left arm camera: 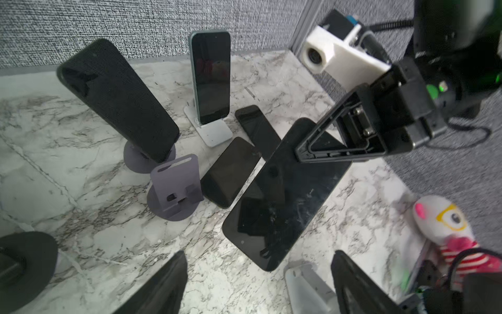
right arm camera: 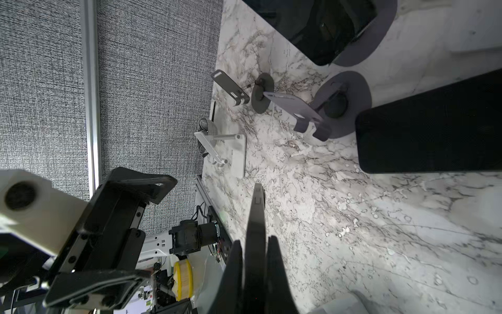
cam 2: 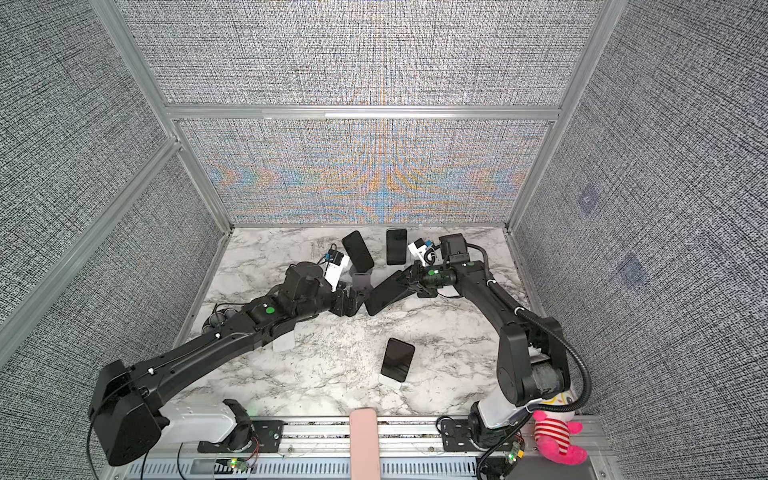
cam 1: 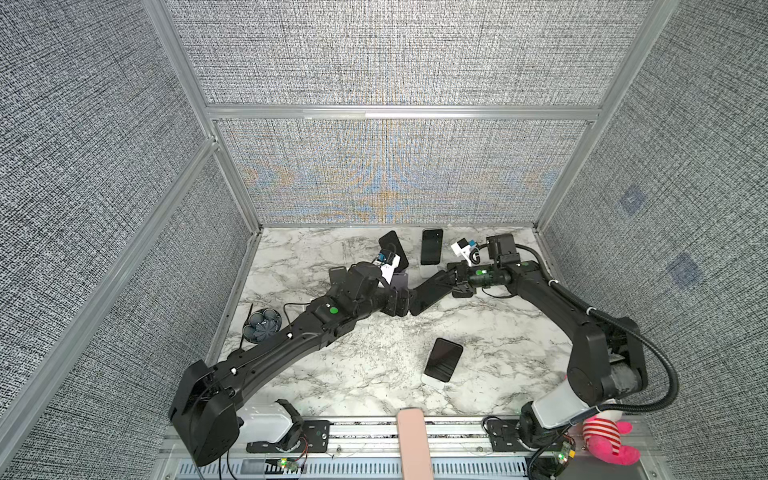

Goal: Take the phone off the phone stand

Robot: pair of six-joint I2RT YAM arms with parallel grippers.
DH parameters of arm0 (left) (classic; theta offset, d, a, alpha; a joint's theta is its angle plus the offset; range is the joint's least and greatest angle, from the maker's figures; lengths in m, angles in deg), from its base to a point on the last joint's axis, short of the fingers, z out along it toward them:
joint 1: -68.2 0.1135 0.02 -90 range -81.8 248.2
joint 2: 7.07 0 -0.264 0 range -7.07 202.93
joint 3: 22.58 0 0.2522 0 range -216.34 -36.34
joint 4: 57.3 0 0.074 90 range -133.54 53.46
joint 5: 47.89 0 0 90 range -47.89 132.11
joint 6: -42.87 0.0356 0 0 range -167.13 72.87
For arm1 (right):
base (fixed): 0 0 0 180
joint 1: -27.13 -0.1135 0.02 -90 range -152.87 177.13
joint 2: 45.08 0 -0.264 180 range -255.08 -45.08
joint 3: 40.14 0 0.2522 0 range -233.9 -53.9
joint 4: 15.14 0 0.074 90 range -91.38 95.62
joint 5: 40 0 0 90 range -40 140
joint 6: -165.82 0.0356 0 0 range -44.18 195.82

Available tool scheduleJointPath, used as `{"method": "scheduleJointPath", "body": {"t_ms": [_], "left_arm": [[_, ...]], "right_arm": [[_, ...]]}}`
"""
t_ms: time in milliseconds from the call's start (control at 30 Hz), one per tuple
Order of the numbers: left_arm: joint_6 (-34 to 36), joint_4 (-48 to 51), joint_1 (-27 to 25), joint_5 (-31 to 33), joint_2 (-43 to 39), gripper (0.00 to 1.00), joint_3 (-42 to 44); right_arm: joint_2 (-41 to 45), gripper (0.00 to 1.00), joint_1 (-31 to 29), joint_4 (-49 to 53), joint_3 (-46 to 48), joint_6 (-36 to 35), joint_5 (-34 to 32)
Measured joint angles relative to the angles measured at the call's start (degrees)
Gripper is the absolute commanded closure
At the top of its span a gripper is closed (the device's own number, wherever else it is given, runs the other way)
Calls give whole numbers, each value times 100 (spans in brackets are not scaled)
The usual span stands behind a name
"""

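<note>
Phone edge in right pincer

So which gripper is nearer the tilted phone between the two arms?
Right. The right gripper is shut on one end of the phone; the left gripper stands open at its other end, apparently not touching.

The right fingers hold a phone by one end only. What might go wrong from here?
1. The right gripper pinches the held phone at one end; the long free end could sag or slip out.
2. The open left gripper sits close to that free end and might knock it.
3. A flat phone and the empty purple stand lie close by; a careless set-down could hit them.
</note>
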State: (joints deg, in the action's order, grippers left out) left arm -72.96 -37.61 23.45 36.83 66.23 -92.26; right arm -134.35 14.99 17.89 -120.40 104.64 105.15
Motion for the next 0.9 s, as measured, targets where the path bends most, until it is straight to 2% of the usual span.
{"method": "scheduleJointPath", "body": {"t_ms": [167,300,400,567,667,900], "left_arm": [[-1709,-1401,306,-273,-166,12,796],[-2894,-2776,407,-483,35,6,1408],[-3263,-3517,417,-675,199,2,1464],[-3491,-4568,428,-839,586,2,1652],[-3617,-4909,428,-968,859,12,1639],[-3829,-5689,422,-1121,1158,61,1556]], "right_arm": [[592,100,-2,-785,409,597,-66],[872,100,0,-1451,623,1137,-76],[929,100,0,-2017,695,1510,-37],[960,100,-22,-2653,776,2017,22],[973,100,-61,-2975,780,2188,81],[778,100,-254,-3644,835,2684,227]]}}
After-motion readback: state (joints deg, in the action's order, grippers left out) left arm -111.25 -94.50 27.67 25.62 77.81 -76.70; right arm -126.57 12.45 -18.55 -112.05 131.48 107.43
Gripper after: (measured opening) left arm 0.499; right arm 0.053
